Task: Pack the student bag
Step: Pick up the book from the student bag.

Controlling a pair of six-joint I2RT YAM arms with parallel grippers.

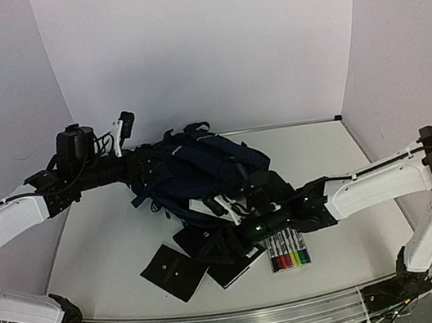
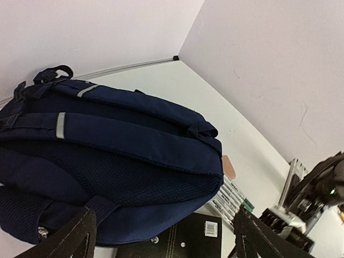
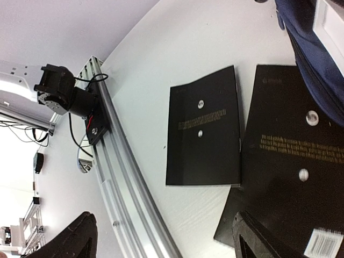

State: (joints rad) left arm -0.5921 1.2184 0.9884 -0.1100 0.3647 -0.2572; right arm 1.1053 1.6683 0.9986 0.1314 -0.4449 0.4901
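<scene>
Navy student bag (image 1: 201, 168) lies on the surface (image 1: 352, 180); we cannot see inside. Booklets (image 1: 172, 270) and markers (image 1: 289, 259) lie beside it. Both left gripper (image 2: 164, 236) and right gripper (image 3: 166, 236) hold jaws wide, empty.

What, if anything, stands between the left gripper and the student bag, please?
Nothing visible does. The left gripper hangs open beside the student bag, its wrist view looking straight onto the strap side with only air between. The black notebooks and markers lie off that path.
</scene>
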